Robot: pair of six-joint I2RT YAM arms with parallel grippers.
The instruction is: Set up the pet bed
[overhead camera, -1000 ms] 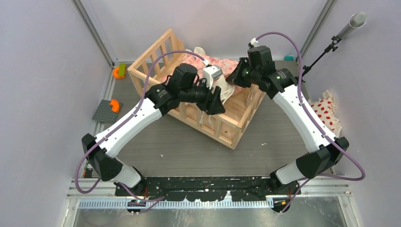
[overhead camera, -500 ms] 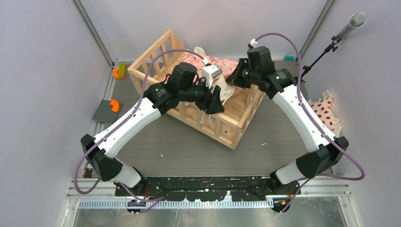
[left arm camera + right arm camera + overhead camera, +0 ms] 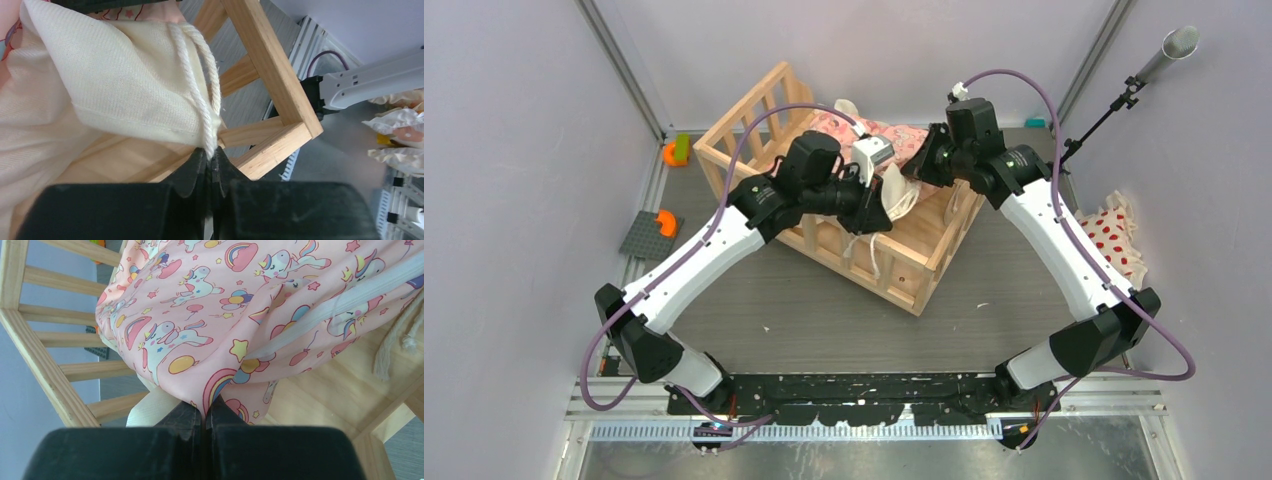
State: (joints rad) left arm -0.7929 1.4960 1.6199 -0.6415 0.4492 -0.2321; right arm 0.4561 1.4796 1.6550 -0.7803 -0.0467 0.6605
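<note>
The pet bed (image 3: 911, 268), a light wooden slatted crib, stands at the middle back of the table. A pink cartoon-print cushion (image 3: 894, 140) lies partly inside it, bunched toward the far side. My left gripper (image 3: 879, 215) hangs over the bed's near rail. In the left wrist view this gripper (image 3: 210, 155) is shut on the cream tie cord (image 3: 200, 100) at the corner of the cushion's cream underside (image 3: 115, 85), just above a corner rail (image 3: 270, 65). My right gripper (image 3: 205, 407) is shut on a fold of the pink cushion (image 3: 225, 300), above the plank base (image 3: 340, 390).
A white pillow with red dots (image 3: 1114, 240) lies at the right wall. At the left edge are a grey plate (image 3: 642, 240) with an orange piece (image 3: 666, 222) and another orange and green piece (image 3: 676, 152). A metal tube on a stand (image 3: 1169, 50) leans in the back right corner.
My left gripper has closed on the cushion's tie cord and drawn the cream corner up a little. The right arm keeps its hold and has barely moved.
</note>
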